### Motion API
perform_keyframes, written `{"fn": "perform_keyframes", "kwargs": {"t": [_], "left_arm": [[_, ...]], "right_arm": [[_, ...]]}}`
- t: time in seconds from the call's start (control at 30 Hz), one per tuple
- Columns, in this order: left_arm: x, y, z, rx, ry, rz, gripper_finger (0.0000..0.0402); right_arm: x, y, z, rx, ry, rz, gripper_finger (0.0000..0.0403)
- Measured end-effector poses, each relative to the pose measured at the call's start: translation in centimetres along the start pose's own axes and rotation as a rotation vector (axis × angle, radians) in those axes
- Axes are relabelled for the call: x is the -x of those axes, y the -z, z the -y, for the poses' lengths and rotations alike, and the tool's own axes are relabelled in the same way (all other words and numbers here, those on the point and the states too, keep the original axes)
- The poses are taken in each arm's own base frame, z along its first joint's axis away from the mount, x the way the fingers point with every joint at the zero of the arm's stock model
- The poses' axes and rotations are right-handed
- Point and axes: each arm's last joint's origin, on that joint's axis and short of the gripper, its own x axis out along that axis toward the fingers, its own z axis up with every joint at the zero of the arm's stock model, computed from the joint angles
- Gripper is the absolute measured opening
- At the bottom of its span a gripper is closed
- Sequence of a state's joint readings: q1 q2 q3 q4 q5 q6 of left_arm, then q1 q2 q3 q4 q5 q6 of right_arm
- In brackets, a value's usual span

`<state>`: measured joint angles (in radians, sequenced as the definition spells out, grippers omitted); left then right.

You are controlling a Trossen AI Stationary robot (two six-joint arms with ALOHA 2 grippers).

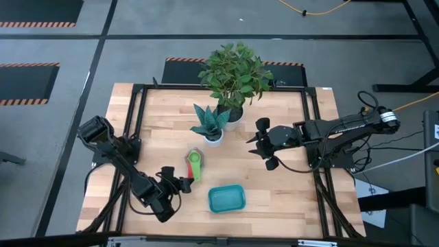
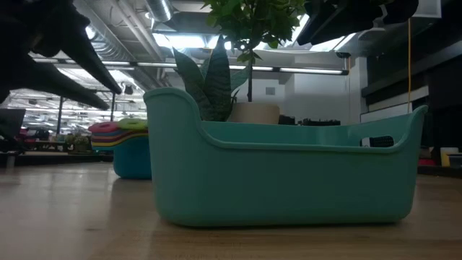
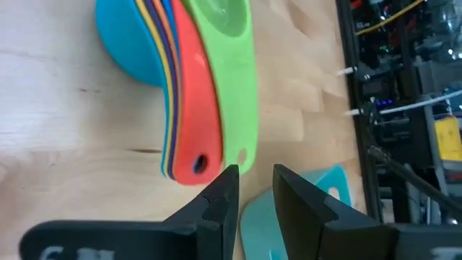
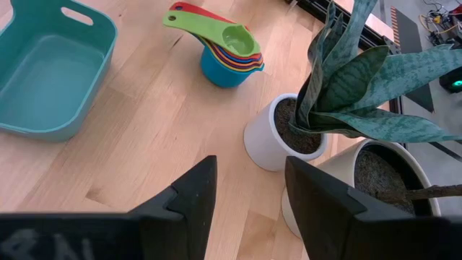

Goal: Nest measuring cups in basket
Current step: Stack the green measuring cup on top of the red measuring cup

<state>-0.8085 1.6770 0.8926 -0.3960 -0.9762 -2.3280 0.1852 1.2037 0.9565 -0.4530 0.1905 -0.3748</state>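
The measuring cups (image 1: 195, 165) stand nested in one stack on the table, bowls toward the plants and flat handles (image 3: 209, 115) toward the near edge, green on top. The teal basket (image 1: 226, 199) rests on its bottom to their near right, with nothing in it. My left gripper (image 3: 253, 195) sits low at the handles' free ends, its fingers a little apart with nothing between them. My right gripper (image 1: 264, 147) hangs open above the table, right of the small plant. My left gripper comes slanting down from the table's near left side. One fingertip (image 3: 229, 177) stands right at the green handle's free end (image 3: 244, 155). Whether it touches the handle, I cannot tell.
A small white pot with a spiky plant (image 1: 212, 134) stands just beyond the cups, and a larger leafy potted plant (image 1: 233, 75) is behind it. Bare wood lies left of the cups and right of the basket.
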Motion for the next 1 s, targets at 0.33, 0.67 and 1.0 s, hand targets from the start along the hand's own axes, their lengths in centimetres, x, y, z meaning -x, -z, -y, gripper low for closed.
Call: {"fn": "perform_keyframes", "kwargs": {"t": [0.33, 0.67, 1.0], "left_arm": [[0.8, -0.3, 0.4, -0.003, -0.004, -0.033, 0.008], [0.0, -0.4, 0.4, -0.157, -0.097, -0.117, 0.008], [-1.5, -0.8, 0.6, -0.174, -0.326, -0.372, 0.0079]], "right_arm": [[0.0, 0.0, 0.0, 0.0, 0.0, 0.0, 0.0169], [0.0, 0.0, 0.0, -0.003, 0.0, 0.001, 0.0169], [0.0, 0.0, 0.0, -0.004, 0.0, 0.0, 0.0169]]}}
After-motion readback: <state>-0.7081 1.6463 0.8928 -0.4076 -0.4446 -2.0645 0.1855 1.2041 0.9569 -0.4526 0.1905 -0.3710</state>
